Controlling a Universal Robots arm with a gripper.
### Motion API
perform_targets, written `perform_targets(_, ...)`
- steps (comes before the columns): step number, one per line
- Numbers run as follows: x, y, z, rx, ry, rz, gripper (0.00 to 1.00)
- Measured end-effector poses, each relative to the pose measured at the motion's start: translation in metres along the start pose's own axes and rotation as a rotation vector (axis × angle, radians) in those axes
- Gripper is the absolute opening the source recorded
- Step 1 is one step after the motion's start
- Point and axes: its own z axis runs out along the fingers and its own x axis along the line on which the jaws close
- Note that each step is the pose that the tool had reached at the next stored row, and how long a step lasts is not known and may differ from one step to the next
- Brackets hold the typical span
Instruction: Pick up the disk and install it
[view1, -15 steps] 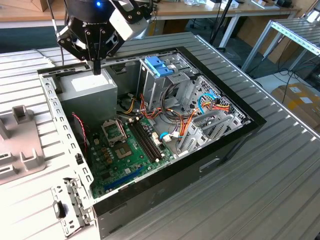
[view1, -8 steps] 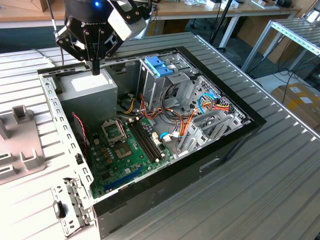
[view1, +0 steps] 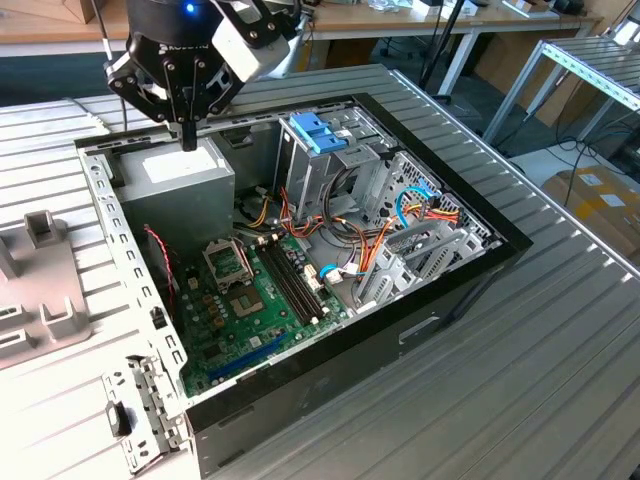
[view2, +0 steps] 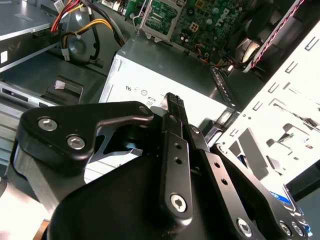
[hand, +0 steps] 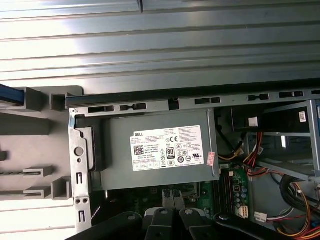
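Disk (hand: 9, 95): best guess is the blue strip being cut off at the frame edge in the first wrist view. It's sitting on the grey plastic fixture (hand: 35, 150) just outside the chassis wall. Can't tell more of it than that blue edge.

Gripper (view1: 188, 138) is hanging well apart from that strip, over the grey power supply (view1: 185, 180) in the case corner at the exterior view's left. Fingers are pressing together with nothing between them; both wrist views are showing the pads (view2: 174, 102) meeting tip to tip (hand: 172, 197). Tips are pointing down at the supply's white label (hand: 167, 148). Can't tell whether they're touching the lid.

PC case (view1: 440, 290) is lying open on the ribbed metal table (view1: 520, 350). The green motherboard (view1: 250, 300) is facing up just beside the supply. The drive cage with light-blue handles (view1: 318, 135) is standing upright toward the exterior view's right of the supply. Red, yellow and orange cables (view1: 370, 240) are running between cage and board.
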Motion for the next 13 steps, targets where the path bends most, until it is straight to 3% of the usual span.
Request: perform_targets(13,0.0037,-0.0003,0.0001,0.0000,0.0000,0.000,0.11)
